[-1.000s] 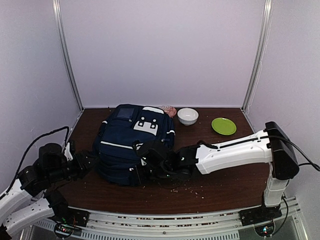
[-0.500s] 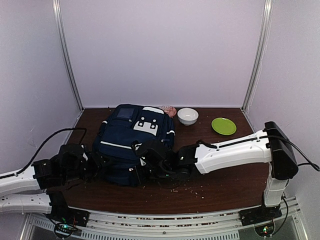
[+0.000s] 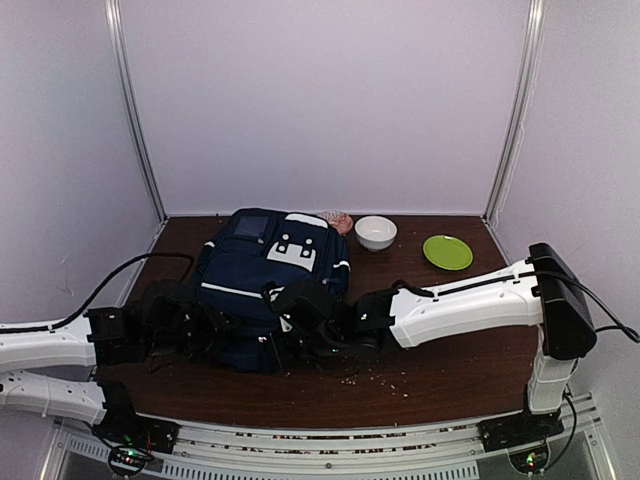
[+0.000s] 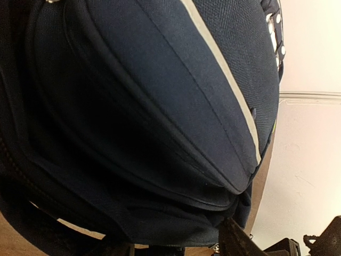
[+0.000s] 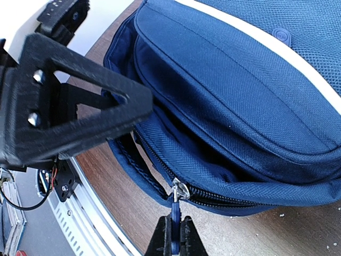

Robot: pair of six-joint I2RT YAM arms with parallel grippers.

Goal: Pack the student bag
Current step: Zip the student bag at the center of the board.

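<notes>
1. Presently, right gripper [image 5: 172, 229]: fingers pressed together, pinching the blue zip pull [image 5: 174, 209] at the near edge of the student bag [image 5: 240, 80].
2. Other tool: left gripper [image 3: 218, 328], jaws spread wide, holding nothing, just beside the bag's left flank.
3. Location: student bag lies front-up on the table [image 3: 450, 365], left of centre, between both grippers.
4. Step, as judged: working the lower compartment's zip; whether it is being opened or closed cannot be told.
5. Next move calls for a steady pull along the zip line, with the fabric braced.
6. Writing: none readable; the white front patch [image 3: 293, 250] bears dark marks too small to read.
</notes>
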